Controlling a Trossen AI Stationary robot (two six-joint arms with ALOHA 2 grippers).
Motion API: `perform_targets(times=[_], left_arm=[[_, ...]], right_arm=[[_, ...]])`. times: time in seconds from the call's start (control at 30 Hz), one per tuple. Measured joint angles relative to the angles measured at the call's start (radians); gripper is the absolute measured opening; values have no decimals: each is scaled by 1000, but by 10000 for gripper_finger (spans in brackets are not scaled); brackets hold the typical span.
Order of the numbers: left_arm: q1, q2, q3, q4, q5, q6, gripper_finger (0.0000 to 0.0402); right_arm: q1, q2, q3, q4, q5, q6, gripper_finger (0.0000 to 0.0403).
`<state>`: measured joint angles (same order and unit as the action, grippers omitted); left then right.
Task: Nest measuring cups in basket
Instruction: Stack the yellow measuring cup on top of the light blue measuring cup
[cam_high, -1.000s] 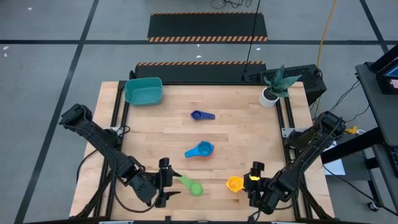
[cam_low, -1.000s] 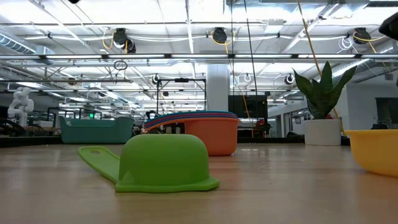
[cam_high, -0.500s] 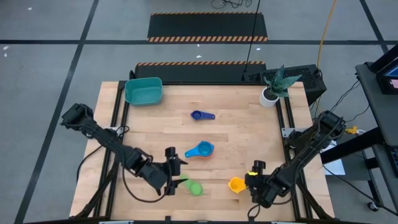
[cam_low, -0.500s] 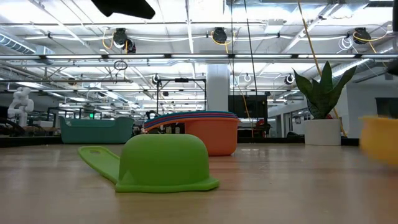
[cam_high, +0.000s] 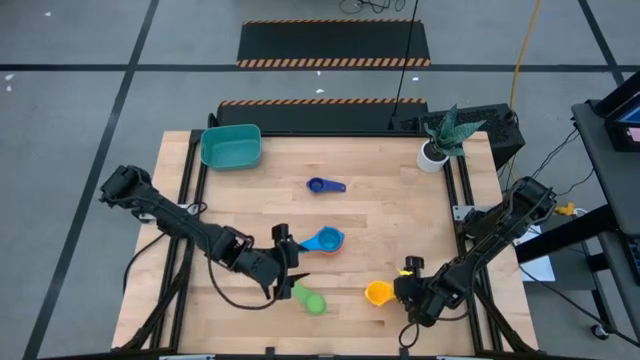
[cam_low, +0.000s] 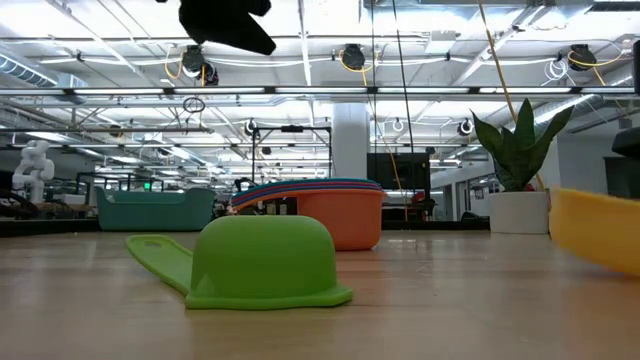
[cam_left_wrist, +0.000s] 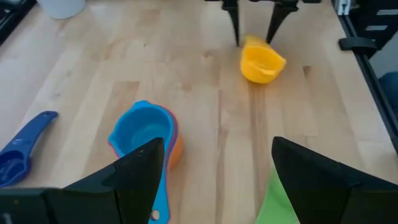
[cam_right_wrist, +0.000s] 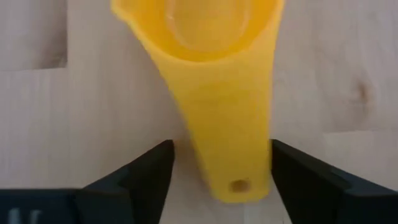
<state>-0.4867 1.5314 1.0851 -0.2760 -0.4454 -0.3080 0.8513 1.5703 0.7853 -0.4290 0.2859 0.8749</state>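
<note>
Yellow plastic measuring cup (cam_right_wrist: 205, 68) lies at the wooden table's (cam_high: 400, 215) five o'clock, its flat handle between the right gripper's (cam_right_wrist: 217, 174) spread, unclosed fingers. At seven o'clock the left gripper (cam_high: 284, 262) hangs open above the overturned green plastic cup (cam_low: 262, 262). Teal rectangular basket (cam_high: 231, 146) sits at eleven o'clock.

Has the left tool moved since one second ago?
Yes. In the high view the left tool has gone away from the table's near edge, past the green cup, toward the blue cup stack.
</note>
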Motion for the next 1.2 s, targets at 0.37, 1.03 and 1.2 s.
perform_targets(times=[0.37,1.03,1.2], left_arm=[[40,0,0,22,3,19,301],[17,0,0,152,1,225,301],[-38,0,0,279,-13,431,297]], right_arm=[[0,1,0,18,0,-46,124],[-6,-46,-3,189,-4,-38,129],[-34,-114,-3,281,-7,-96,145]])
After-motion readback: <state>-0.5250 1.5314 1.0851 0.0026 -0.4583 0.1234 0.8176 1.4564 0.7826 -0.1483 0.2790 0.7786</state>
